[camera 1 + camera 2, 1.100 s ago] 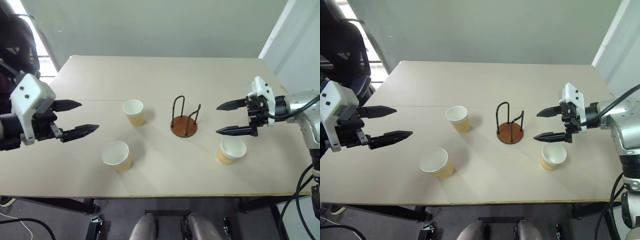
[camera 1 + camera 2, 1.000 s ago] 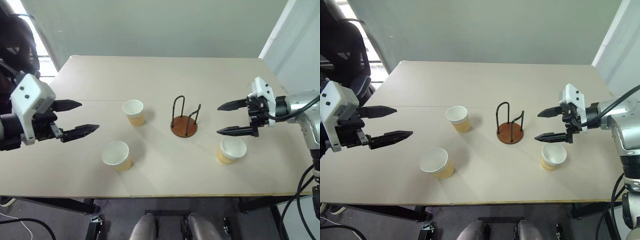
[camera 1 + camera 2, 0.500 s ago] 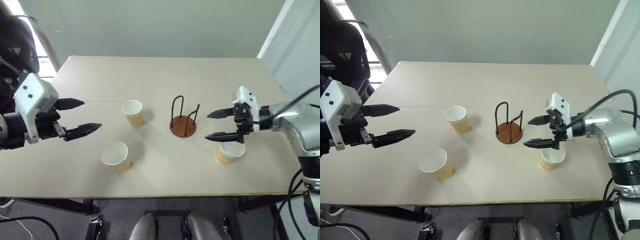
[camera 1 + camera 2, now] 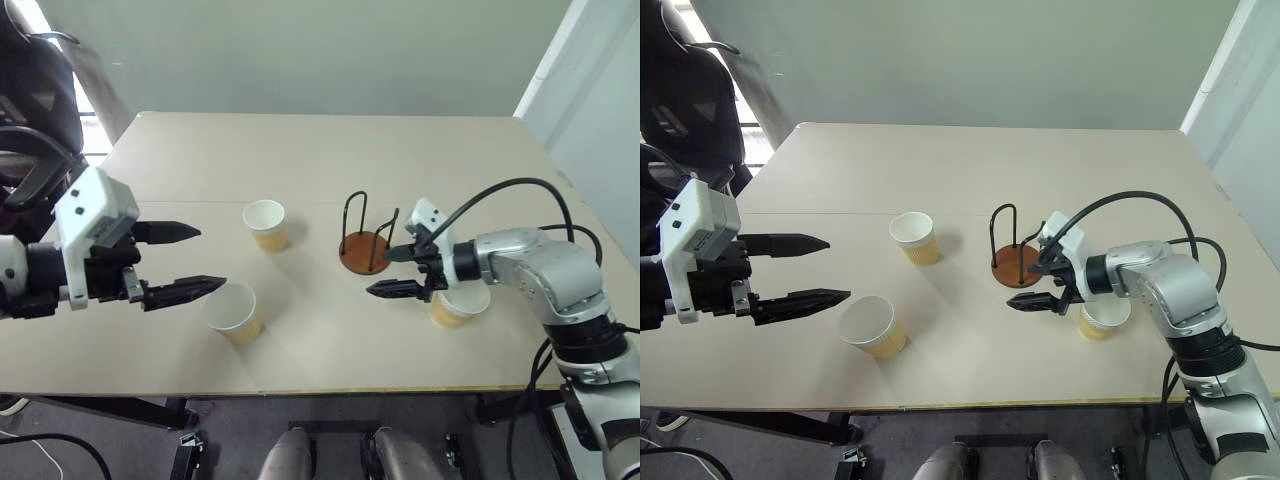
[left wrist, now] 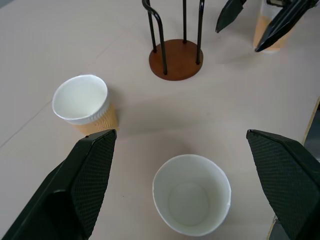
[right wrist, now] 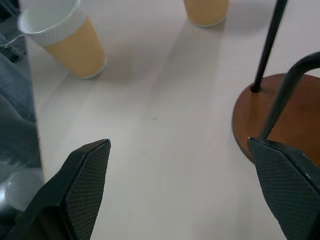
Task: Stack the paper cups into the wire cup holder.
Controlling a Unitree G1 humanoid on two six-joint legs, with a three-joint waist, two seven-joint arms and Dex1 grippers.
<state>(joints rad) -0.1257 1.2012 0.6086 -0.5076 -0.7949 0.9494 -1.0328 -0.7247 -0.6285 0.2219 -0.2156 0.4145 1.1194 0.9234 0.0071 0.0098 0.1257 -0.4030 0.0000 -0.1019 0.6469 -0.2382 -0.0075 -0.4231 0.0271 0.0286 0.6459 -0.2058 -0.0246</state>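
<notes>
From the head views, nothing is stacked yet: the wire cup holder stands empty mid-table, and three paper cups sit apart, upright and empty. The left gripper and right gripper are spread wide, empty.

In the left wrist view, the near cup is framed between the fingers.

In the right wrist view, the holder's base is seen bare.

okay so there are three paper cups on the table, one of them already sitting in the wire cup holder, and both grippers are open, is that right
Not quite: the wire cup holder is empty, as the left eye view shows. All three paper cups stand on the table: one behind, one near the open left gripper, one by the open right gripper.
</notes>
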